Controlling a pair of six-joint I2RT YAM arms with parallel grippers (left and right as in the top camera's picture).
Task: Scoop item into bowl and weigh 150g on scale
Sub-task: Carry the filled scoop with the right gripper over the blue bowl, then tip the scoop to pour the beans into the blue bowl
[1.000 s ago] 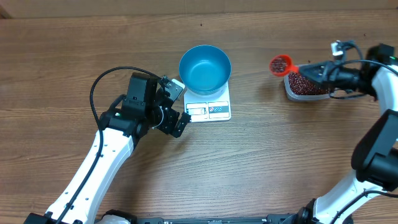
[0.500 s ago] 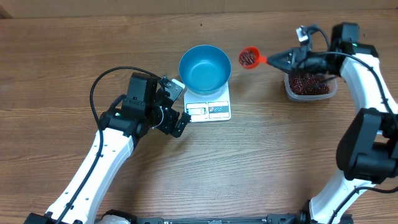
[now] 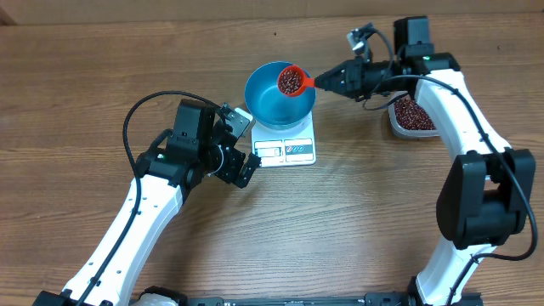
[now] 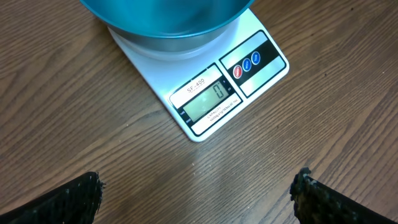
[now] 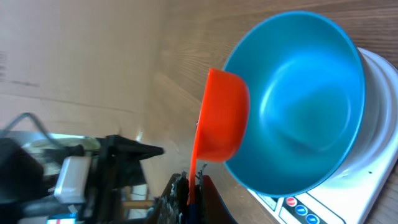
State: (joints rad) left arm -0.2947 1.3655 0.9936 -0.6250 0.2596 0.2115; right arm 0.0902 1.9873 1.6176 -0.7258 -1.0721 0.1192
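**A:** Wood-grain desk [image 3: 85, 68], two arms coming in from the near edge. How is the left one posed?

**B:** Its white forearm slants up from the near left corner, with the wrist turned toward the scale [image 3: 285, 150]. The left fingers [image 4: 68, 199] are spread wide and hold nothing, just beside the scale's left edge.

**A:** And the scale?

**B:** Its display faces the near edge and reads zero. The blue bowl [image 3: 272, 102] sits on its far half.

**A:** What about the right arm?

**B:** It climbs the right side, bends at the elbow, then reaches left across the far desk, passing over the clear tub [image 3: 398, 127]. The right fingers [image 3: 340, 83] are clamped on the handle of an orange scoop [image 3: 308, 82]. The scoop's cup hangs over the bowl, loaded with beans [image 3: 290, 81]. More beans lie in the tub, well right of the bowl.
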